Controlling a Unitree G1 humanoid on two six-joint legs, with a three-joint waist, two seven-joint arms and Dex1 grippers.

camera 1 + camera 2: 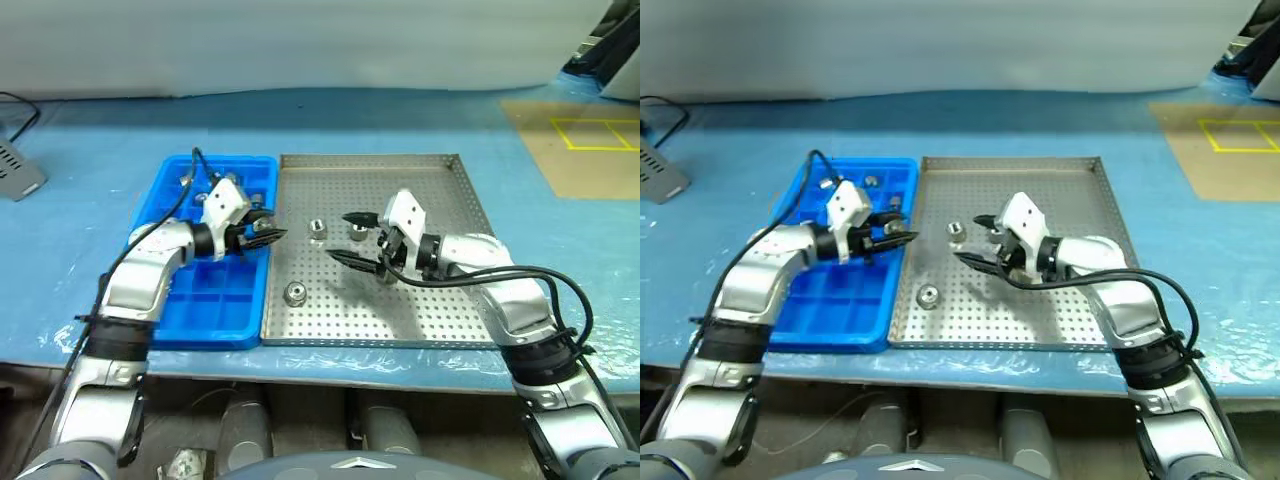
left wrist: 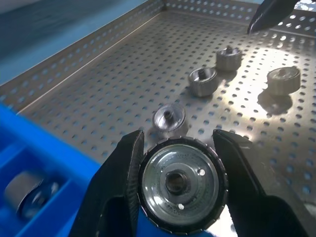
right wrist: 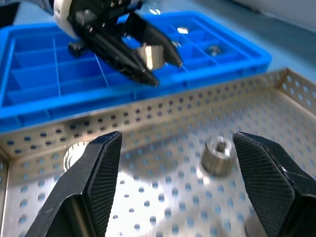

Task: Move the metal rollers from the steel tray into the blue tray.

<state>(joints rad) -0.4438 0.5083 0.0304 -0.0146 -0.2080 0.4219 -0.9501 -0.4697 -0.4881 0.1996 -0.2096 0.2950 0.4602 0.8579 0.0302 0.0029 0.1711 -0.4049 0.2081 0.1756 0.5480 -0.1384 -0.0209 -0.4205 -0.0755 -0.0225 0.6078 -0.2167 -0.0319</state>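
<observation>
No lettering, label or number can be read anywhere (trays and rollers included).

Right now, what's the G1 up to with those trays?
It's moving metal rollers from the steel tray into the blue tray. The left gripper is shut on one roller at the edge of the blue tray. The right gripper hangs open over the steel tray, with nothing in it. A few rollers are still on the steel floor, and at least two already sit in the blue tray's far compartments.
</observation>
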